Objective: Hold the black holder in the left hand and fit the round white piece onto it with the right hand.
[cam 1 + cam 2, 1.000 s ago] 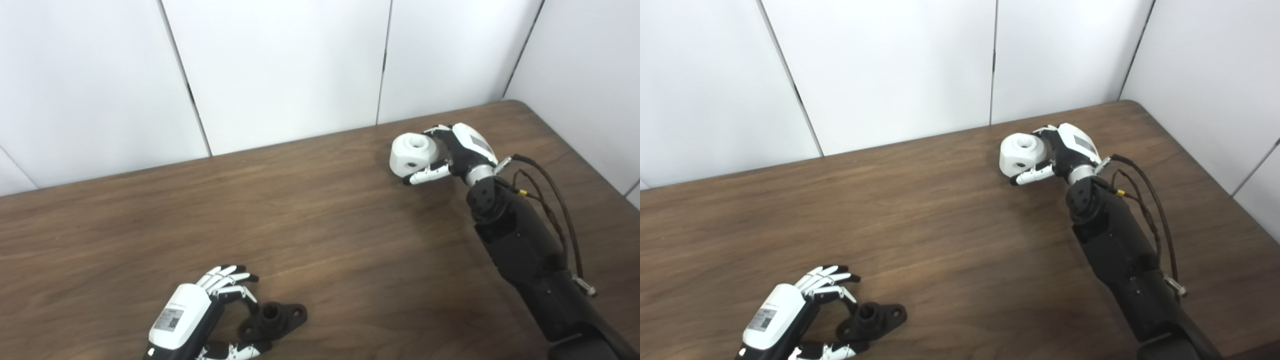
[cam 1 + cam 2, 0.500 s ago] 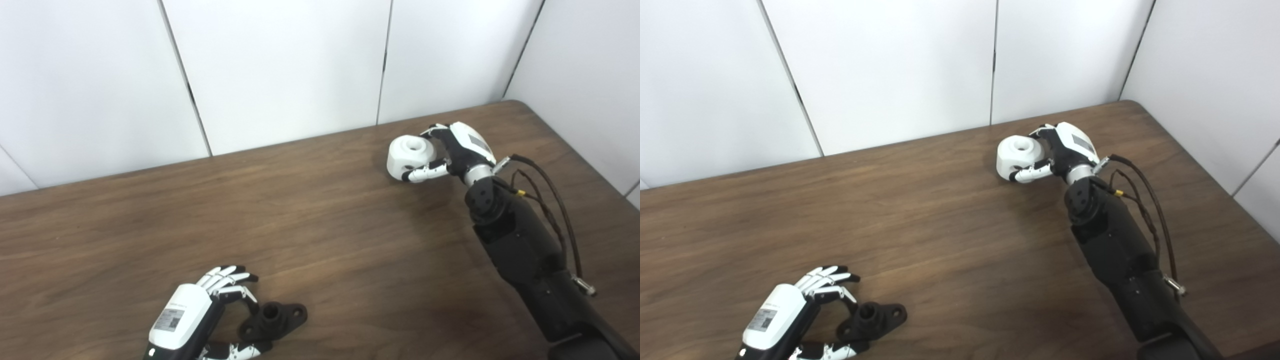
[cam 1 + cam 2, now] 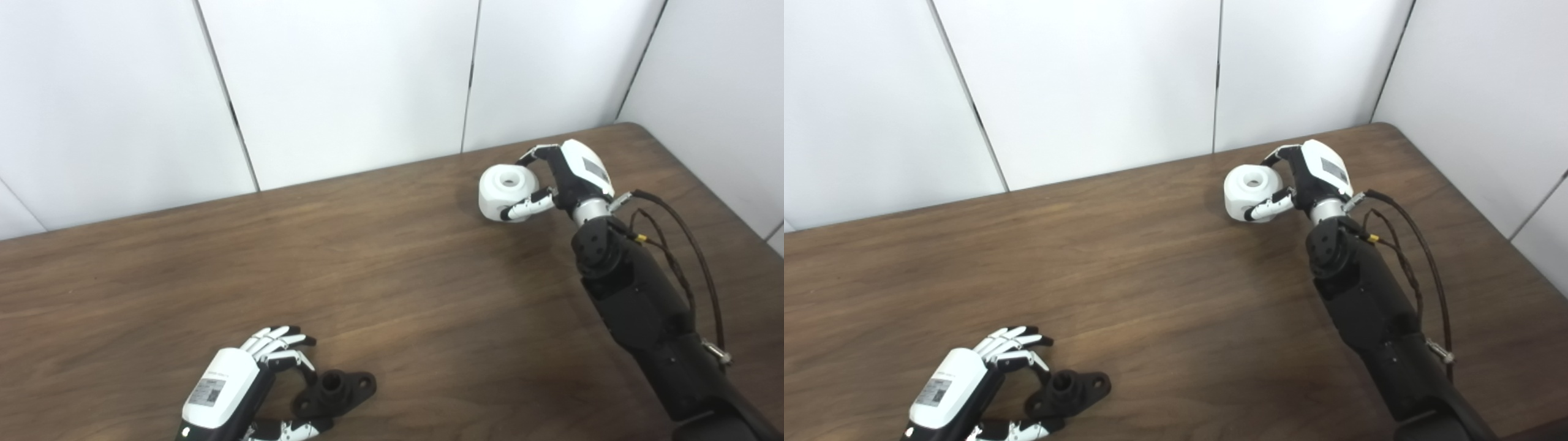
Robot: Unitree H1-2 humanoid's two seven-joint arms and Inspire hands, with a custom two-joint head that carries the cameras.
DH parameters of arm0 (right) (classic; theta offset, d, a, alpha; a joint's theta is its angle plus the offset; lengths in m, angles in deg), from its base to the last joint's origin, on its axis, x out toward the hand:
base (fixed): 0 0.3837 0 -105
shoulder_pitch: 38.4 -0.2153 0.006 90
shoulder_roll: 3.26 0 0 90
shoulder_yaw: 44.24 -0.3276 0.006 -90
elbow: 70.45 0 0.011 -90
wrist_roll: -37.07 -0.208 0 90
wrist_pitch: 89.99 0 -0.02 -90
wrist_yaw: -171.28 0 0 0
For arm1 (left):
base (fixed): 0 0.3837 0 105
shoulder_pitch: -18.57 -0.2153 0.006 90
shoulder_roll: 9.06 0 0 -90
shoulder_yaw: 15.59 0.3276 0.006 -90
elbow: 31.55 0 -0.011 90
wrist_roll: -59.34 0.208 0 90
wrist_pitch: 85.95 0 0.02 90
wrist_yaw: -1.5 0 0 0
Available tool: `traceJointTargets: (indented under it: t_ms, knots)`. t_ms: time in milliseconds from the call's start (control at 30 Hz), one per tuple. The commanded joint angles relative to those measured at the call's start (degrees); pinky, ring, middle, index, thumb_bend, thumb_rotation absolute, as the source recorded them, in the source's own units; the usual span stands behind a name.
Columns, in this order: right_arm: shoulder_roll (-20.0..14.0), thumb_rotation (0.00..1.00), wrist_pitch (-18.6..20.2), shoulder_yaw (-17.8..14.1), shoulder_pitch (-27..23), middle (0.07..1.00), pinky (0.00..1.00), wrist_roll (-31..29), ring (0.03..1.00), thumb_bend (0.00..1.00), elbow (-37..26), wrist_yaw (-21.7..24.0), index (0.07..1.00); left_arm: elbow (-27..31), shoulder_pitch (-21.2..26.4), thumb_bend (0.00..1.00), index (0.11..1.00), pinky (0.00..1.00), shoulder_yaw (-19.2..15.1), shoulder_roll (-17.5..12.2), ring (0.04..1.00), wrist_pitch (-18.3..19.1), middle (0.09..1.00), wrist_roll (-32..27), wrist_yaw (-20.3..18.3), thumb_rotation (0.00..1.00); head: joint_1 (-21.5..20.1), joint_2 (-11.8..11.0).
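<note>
The black holder (image 3: 335, 392), a flat flanged piece with a short central tube, lies on the table near the front edge. My left hand (image 3: 245, 383) rests just to its left, open, with fingers and thumb curved around the holder's left end. At the far right of the table, the round white piece (image 3: 505, 190) has its centre hole facing up. My right hand (image 3: 566, 177) is shut on it, thumb across its near side and fingers arched over its far side. Whether the piece touches the table I cannot tell.
The brown wooden table (image 3: 367, 263) runs up to white wall panels at the back and right. Its rounded far right corner (image 3: 637, 128) lies close behind my right hand. Brown cables (image 3: 686, 245) loop along the right forearm.
My right hand has tipped upward at the wrist and closed more over the white piece, which has shifted slightly. The left hand and the black holder have not moved.
</note>
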Motion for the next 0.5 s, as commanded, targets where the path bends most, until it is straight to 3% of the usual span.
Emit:
traceJointTargets:
  t_ms: [0, 467]
  knots:
    - [-0.84, 0.14, -2.32, -0.72, -1.79, 0.83, 0.86, -0.2, 0.915, 0.51, -1.35, -1.94, 0.489, -0.77, -1.1, 0.52, 0.486, 0.9, 0.36, -0.96, 0.878, 1.3, 0.801, 2.79, -1.41, 0.06, -0.01, -0.03]
    - [-0.61, 0.14, -4.72, 0.75, 1.64, 0.817, 0.87, -1.33, 0.909, 0.51, -8.35, -1.45, 0.486, -1.24, -0.86, 0.52, 0.486, 0.9, 0.53, -0.25, 0.877, 1.56, 0.803, 2.95, -1.13, 0.05, 2.12, -0.08]
